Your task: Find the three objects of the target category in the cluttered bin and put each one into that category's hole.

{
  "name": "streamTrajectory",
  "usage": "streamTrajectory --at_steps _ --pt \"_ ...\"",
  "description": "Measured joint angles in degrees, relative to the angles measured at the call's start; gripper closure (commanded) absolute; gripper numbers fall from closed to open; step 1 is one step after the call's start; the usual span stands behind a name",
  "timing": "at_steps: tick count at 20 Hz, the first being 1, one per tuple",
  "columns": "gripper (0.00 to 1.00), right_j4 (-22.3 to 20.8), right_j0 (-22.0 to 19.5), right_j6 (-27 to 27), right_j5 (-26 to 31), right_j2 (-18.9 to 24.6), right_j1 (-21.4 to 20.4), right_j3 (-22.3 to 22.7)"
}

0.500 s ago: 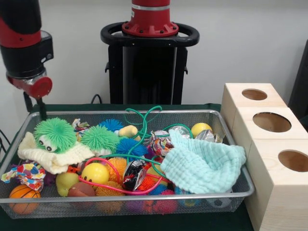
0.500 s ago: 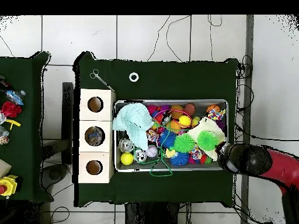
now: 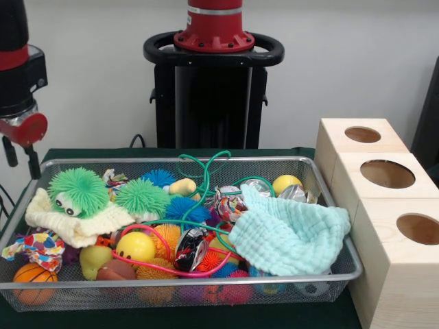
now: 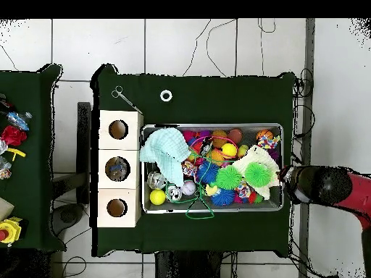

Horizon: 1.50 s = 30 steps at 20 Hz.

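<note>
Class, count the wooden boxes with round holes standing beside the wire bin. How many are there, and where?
3, in a row against one end of the bin: the far box, the middle box and the near box. None seems hidden.

The surface (image 4: 217,94) is draped in dark green cloth. On it sits the bin (image 4: 211,210), a silvery wire-mesh basket heaped with toys. Touching its end stand three pale wooden boxes (image 4: 118,169) in a row, each with a round hole on top. On bare cloth, apart from these, lie a small white ring (image 4: 166,95) and a thin metal tool (image 4: 124,97).
</note>
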Motion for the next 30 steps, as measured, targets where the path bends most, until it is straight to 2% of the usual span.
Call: streamTrajectory --at_steps 6,11,20,23,30 --pt "0.0 1.8 0.5 0.0 0.3 1.6 0.0 -2.5" --pt "0.0 4.4 0.8 0.0 0.3 3.3 0.0 -3.1" --pt "0.0 6.7 0.9 0.0 0.1 5.4 0.4 -3.2" --pt "0.0 7.1 1.4 0.0 -1.0 5.6 0.7 -3.2" --pt "0.0 7.2 3.4 0.0 -7.3 5.6 1.2 -3.2"
